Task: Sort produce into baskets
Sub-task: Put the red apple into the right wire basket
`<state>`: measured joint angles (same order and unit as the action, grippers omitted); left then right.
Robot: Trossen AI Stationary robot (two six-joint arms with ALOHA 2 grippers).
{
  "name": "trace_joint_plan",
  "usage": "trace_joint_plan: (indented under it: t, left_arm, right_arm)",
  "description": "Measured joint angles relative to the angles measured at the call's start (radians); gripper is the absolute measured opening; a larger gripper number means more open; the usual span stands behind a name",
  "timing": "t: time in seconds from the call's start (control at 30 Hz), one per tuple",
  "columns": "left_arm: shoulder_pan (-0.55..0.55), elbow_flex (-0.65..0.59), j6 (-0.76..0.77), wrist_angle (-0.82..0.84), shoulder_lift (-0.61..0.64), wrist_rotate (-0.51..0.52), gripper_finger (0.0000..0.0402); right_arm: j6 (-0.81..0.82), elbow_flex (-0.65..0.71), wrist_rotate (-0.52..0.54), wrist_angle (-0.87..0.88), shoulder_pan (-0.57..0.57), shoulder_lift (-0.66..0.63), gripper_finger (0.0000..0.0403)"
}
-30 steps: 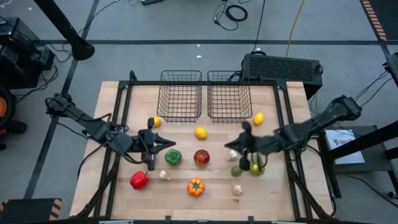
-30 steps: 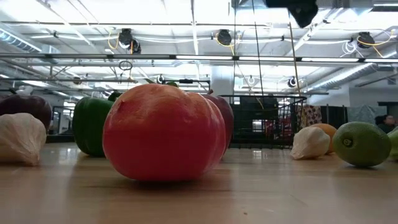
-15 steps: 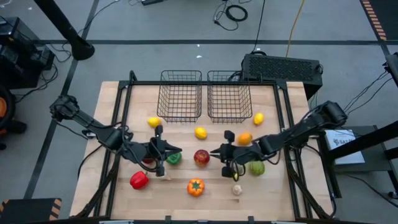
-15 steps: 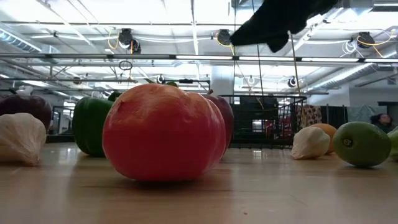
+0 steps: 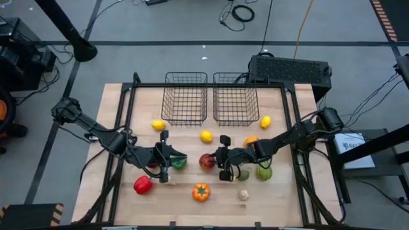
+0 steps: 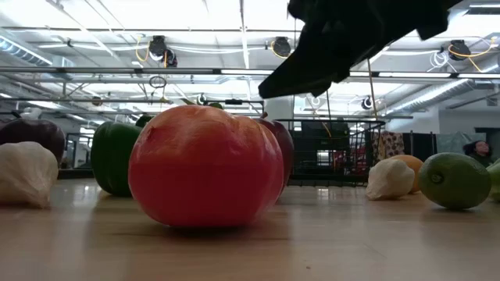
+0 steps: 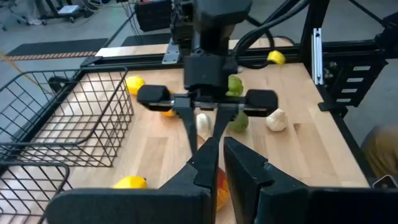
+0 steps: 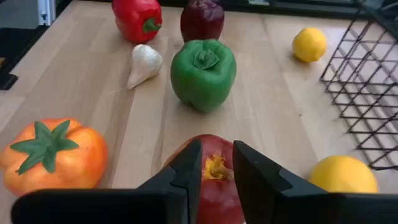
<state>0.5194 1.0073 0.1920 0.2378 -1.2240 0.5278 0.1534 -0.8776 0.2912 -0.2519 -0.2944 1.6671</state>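
Produce lies loose on the wooden table. A red apple (image 5: 206, 162) lies mid-table, with a green pepper (image 5: 178, 163) to its left. My right gripper (image 5: 214, 158) hangs above the apple, clear of it, fingers a narrow gap apart; the apple's stem end (image 8: 214, 168) shows between them. My left gripper (image 5: 179, 155) is shut and empty above the green pepper, facing the right gripper (image 7: 205, 143). Two wire baskets (image 5: 186, 98) (image 5: 236, 98) stand side by side at the far edge.
Lemons (image 5: 158, 125) (image 5: 206, 136) (image 5: 265, 121) and an orange (image 5: 251, 141) lie before the baskets. A red pepper (image 5: 143, 185), an orange pepper (image 5: 200, 191) and a whitish bulb (image 5: 243, 195) lie near the front. Green pieces (image 5: 263, 171) lie under the right arm. A black box (image 5: 291, 69) stands behind the table.
My right gripper has gone toward the table's left edge, from over the green pieces at the right to above the red apple. My left gripper has gone a little toward the right, over the green pepper, and then kept still. No produce has moved.
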Motion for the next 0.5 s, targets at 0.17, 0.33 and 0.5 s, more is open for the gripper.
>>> trace_joint_plan:
  t: [0.17,0.33,0.5]
  left_arm:
    - [0.003,0.000,0.043,0.049,0.000,-0.002,0.0034]
    - [0.019,0.000,0.065,0.091,0.000,-0.002,0.0034]
    - [0.025,0.000,0.064,0.092,0.000,-0.002,0.0033]
  right_arm:
    - [-0.001,0.001,-0.011,-0.022,0.014,0.018,0.0105]
    - [-0.001,0.036,-0.013,-0.049,0.014,0.014,0.0115]
    - [0.005,0.109,-0.056,-0.199,0.033,0.017,0.0116]
